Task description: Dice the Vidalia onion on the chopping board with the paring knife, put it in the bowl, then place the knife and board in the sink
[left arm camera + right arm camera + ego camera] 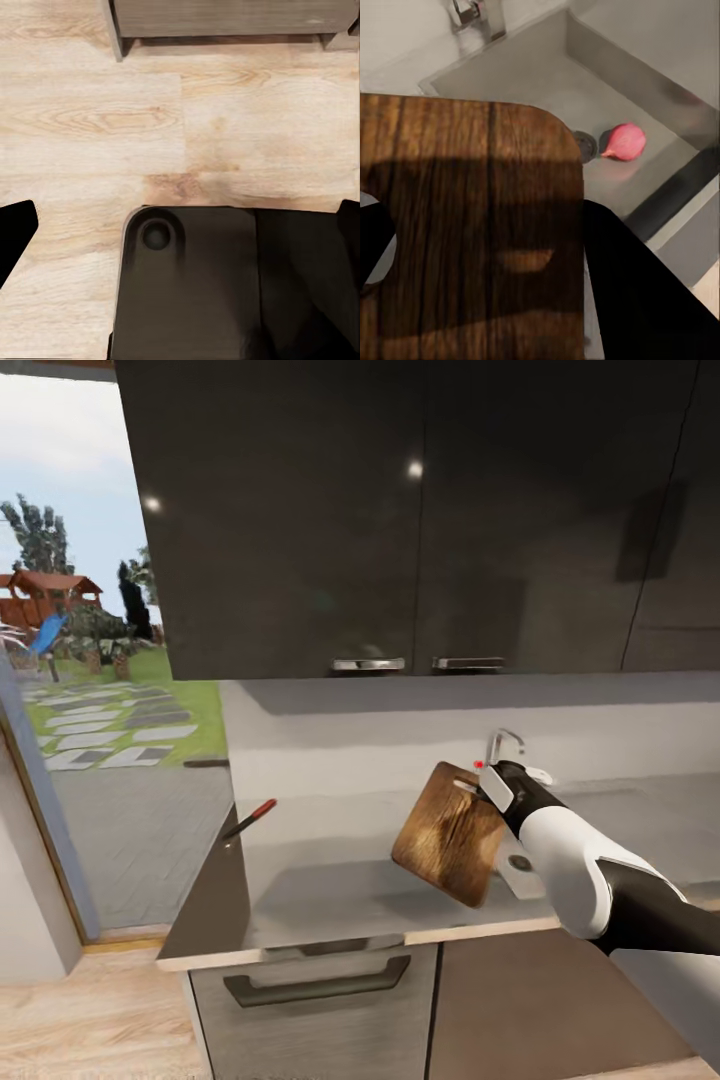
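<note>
Right gripper (490,788): clamped on the chopping board (449,846), holding it tilted up off the countertop (330,880), right over the sink area.

Chopping board up close: the right wrist view has the wood grain (472,225) covering most of the frame, dark fingers (637,292) on either side of it.

Vidalia onion (624,142): sitting whole in the sink (540,82), just beside the round drain (585,142).

Tap (503,743): right behind the gripper, red knob peeking out.

Paring knife (250,820): lying on the countertop near its left edge, well apart from the board, red handle pointing away from the robot.

Left gripper: honestly cannot tell; its wrist view has 2 dark fingertips (15,232) at the frame edges, above wooden floor (150,120) and the robot's dark base (225,285).
</note>
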Tool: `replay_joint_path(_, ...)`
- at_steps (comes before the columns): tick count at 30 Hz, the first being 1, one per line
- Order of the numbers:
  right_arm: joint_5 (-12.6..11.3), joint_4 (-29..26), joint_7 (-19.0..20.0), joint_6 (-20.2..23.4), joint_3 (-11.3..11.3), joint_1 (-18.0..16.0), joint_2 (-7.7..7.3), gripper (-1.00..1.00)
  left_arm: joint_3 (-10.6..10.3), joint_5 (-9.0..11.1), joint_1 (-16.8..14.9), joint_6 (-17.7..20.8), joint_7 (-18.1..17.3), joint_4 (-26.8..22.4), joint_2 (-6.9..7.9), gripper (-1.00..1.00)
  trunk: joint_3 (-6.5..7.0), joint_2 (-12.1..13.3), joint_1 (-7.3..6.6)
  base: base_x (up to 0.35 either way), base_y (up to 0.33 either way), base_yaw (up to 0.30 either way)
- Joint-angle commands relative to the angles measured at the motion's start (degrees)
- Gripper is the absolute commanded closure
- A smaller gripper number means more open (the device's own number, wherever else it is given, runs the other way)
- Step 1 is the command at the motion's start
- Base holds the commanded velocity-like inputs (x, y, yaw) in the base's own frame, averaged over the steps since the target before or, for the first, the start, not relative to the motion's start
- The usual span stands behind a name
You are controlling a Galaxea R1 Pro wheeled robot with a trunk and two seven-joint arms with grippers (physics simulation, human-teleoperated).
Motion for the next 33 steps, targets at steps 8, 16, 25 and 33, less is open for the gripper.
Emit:
replay_joint_path(8, -7.4, 3.3, -9.0, -7.3, 0.2, 0.0, -0.04, 1.0, 0.0, 0.4, 0.0, -0.3, 0.2, 0.1, 0.05, -1.0, -0.01, 0.0, 0.02, 0.0, 0.0, 0.283)
replay_joint_path(16, -12.0, 10.1, -11.8, -18.0, 0.2, 0.0, -1.48, 1.0, 0.2, 0.4, 0.0, -0.3, 0.2, 1.1, 0.07, -1.0, -0.01, 0.0, 0.02, 0.0, 0.119, 0.283)
replay_joint_path(25, -17.4, 12.6, -14.7, -21.7, 0.2, 0.0, -3.75, 1.0, 0.2, 0.4, 0.0, -0.3, 0.2, 1.2, 0.08, -1.0, -0.01, 0.0, 0.02, 0.0, 0.293, 0.255)
replay_joint_path(33, -23.0, 12.6, -15.4, -22.1, 0.3, 1.6, -5.19, 1.0, 0.3, 0.5, 0.0, -0.2, 0.3, 1.6, 0.08, -1.0, -0.01, 0.0, 0.02, 0.0, 0.106, 0.102)
